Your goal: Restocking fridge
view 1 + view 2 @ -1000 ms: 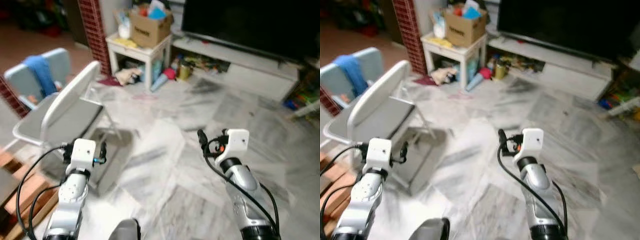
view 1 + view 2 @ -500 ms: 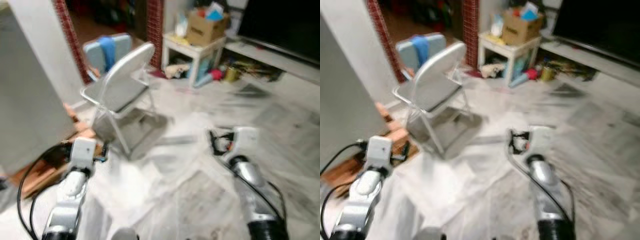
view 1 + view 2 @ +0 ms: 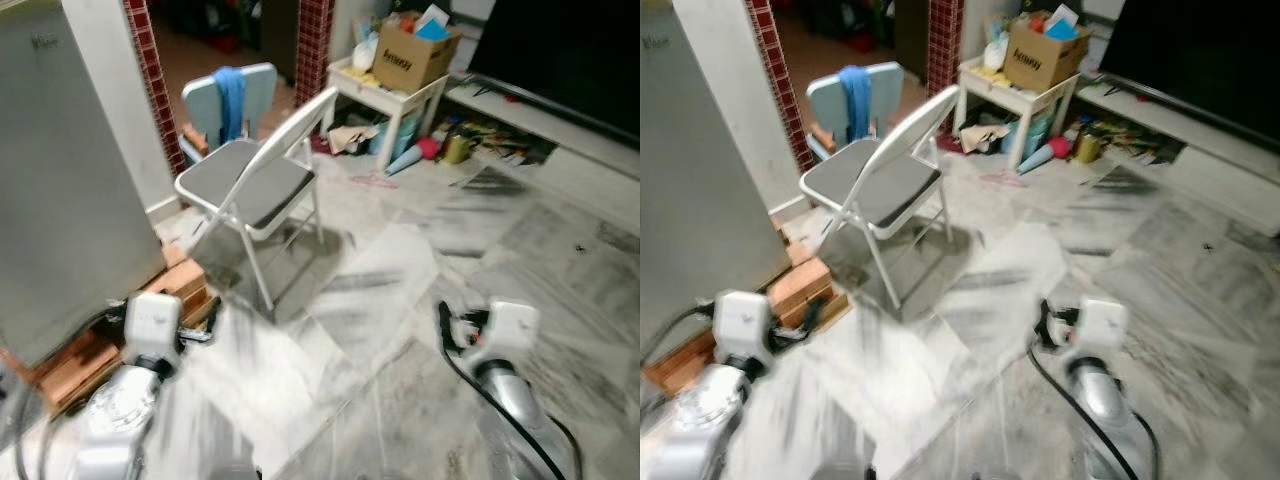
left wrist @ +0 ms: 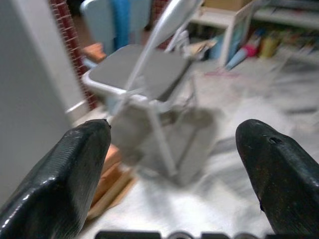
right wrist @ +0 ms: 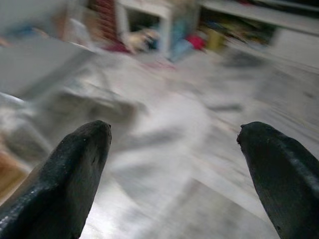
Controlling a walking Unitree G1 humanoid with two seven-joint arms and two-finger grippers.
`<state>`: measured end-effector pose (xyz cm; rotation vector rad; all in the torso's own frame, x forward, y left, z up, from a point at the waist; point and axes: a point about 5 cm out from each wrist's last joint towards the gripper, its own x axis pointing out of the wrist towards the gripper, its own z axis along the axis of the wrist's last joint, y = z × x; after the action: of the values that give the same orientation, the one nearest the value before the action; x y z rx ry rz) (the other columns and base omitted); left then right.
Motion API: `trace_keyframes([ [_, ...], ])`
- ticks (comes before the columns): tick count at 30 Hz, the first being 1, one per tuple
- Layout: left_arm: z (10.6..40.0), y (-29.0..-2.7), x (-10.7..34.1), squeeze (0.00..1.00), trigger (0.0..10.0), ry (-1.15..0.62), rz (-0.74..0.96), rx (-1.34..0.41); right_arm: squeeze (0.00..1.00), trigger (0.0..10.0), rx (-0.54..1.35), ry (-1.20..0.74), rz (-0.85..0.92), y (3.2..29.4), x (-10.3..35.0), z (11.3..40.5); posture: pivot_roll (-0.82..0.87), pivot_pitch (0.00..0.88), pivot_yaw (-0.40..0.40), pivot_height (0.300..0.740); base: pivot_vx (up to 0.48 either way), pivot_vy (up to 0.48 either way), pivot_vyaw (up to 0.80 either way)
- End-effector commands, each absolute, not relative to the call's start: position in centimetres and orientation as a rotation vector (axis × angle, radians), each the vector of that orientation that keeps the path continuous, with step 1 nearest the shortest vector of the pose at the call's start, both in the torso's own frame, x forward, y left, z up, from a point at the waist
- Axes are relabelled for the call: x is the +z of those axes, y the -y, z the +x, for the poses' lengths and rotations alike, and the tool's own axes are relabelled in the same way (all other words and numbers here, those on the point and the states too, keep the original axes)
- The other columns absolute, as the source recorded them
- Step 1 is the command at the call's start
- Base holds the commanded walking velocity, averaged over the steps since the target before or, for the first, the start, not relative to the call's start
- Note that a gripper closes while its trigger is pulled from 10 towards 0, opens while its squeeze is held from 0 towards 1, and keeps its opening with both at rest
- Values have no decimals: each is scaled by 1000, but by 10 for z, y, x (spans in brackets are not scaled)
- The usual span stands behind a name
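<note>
The fridge (image 3: pixel 60 180) stands at the robot's left, a tall grey slab with its door closed, resting on wooden blocks (image 3: pixel 120 335) at floor level; a white wall and a red brick pillar (image 3: pixel 150 80) rise just behind it; a grey folding chair (image 3: pixel 255 185) stands on the marble floor (image 3: pixel 400 290) just beyond the fridge, and a pale blue chair (image 3: pixel 225 100) with a blue cloth (image 3: pixel 232 100) draped over its back sits behind it; farther off a small white surface (image 3: pixel 395 95) carries a cardboard box (image 3: pixel 410 55), with clutter beneath, and a low TV shelf (image 3: pixel 560 150) under a dark screen (image 3: pixel 570 50) runs along the far right; both arms are raised low in front, over bare floor; the left pincer (image 4: pixel 174 164) is spread wide, its 2 fingers (image 4: pixel 65 174) well apart and holding nothing, pointed toward the folding chair and the fridge's corner; the right pincer (image 5: pixel 174 169) is likewise spread with nothing between its fingers (image 5: pixel 65 174), pointed across the floor toward the white surface; the head views are blurred near the arms
</note>
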<state>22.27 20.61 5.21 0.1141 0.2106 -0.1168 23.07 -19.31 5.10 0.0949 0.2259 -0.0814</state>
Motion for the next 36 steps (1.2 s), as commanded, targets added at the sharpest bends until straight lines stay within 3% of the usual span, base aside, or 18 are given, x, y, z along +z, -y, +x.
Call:
trace_keyframes([
  [1, 228, -195, 54, 0, 10000, -192, 105, -151, 0, 10000, -80, -202, 75, 199, 56, 233, 65, 0, -56, 740, 0, 480, 0],
  [16, 244, -185, 63, 0, 10000, -165, 121, -202, 0, 10000, -77, -155, 90, 200, 64, 253, 69, 2, -22, 740, 0, 480, 0],
  [23, 239, -186, 55, 0, 10000, -203, 131, -212, 0, 10000, -90, -182, 92, 206, 56, 248, 71, 0, -33, 740, 0, 480, 0],
  [36, 228, -184, 44, 0, 10000, -248, 127, -212, 0, 10000, -34, -197, 70, 195, 52, 256, 92, 4, -61, 740, 0, 465, 0],
])
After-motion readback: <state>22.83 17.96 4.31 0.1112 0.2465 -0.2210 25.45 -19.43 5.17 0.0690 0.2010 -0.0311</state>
